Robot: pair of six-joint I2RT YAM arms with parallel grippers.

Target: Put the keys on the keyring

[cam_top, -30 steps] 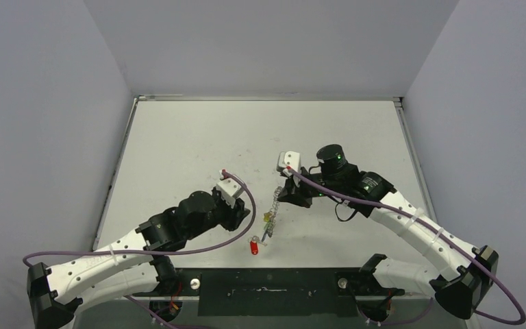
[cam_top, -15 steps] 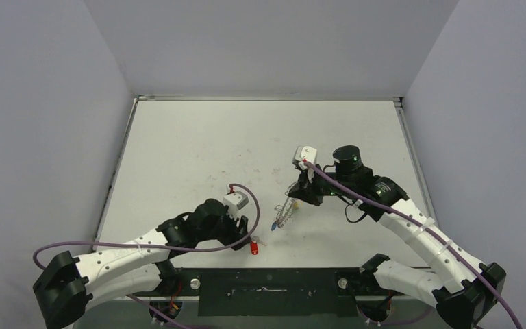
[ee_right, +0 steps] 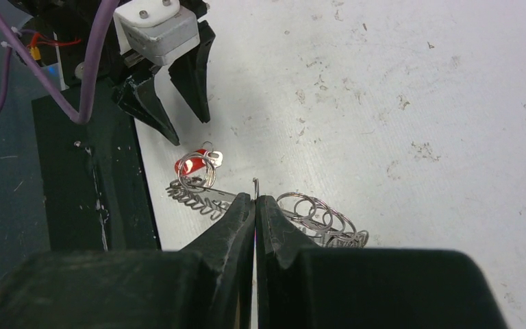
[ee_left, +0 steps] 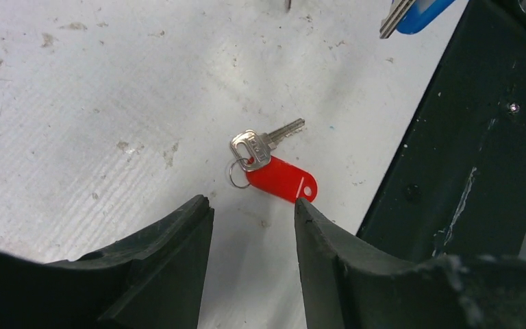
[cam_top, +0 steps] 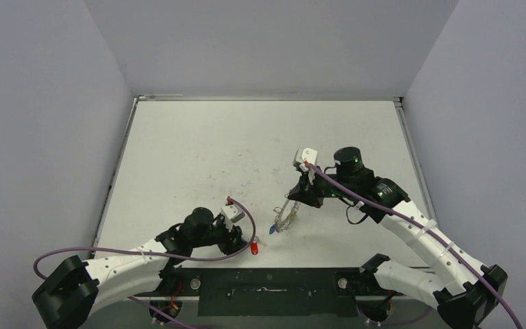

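Keyring: held by its rim in the right jaws, right of desk centre. It's tilted, high end at the jaws, low end down toward the near left by the desk.
Wire loops: fan out along the rim on both sides of the grip.
Right jaws: closed tight on the keyring's edge.
Blue-tag key: at the keyring's low end. Can't tell if it's threaded on a loop or just touching.
Red-tag key: loose and flat on the desk near the near edge, close to the keyring's low end but apart from it. Small split ring at its head.
Left jaws: open, nothing between them. They sit low over the desk just left of the red-tag key, tips aimed at it, not touching.
Black plate: runs along the desk's near edge, just beside the red tag.
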